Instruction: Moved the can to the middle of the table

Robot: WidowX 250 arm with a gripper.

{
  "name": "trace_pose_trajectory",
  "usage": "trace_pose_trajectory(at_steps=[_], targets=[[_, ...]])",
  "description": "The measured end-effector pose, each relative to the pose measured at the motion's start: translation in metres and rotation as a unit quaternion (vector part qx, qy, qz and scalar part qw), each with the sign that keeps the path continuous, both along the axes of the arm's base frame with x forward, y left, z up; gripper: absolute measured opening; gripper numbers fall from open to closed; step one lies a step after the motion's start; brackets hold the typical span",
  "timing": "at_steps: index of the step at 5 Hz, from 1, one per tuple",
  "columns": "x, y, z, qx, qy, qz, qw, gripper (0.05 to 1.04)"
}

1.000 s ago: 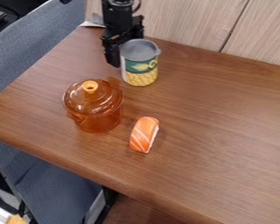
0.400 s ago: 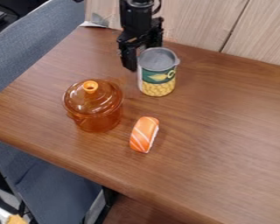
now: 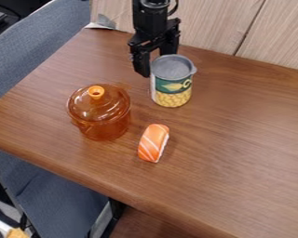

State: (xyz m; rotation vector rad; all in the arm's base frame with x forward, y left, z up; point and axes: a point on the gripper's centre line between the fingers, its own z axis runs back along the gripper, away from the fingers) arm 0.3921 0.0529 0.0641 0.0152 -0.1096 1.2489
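Table [image 3: 239,158] — brown woodgrain, pale panels [image 3: 204,23] behind

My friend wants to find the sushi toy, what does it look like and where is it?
On the brown table, look just right of the amber pot. The sushi toy is the small orange piece with white stripes, lower than the can.

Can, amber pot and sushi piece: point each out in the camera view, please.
Can [image 3: 171,88]: camera view, on its label.
Amber pot [image 3: 105,126]: camera view, on its front wall.
Sushi piece [image 3: 153,142]: camera view, on its striped top.
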Motion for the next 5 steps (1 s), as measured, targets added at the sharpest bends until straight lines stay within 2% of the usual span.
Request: trace_pose_trajectory(at_steps=[1, 4, 5], targets=[[0.008, 0.008, 0.011, 0.008, -0.014, 0.006, 0.9999, 0.999], [0.012, 0.019, 0.080, 0.020, -0.091, 0.001, 0.9956, 0.999], [0.012, 0.021, 0.082, 0.021, -0.094, 0.001, 0.9954, 0.999]])
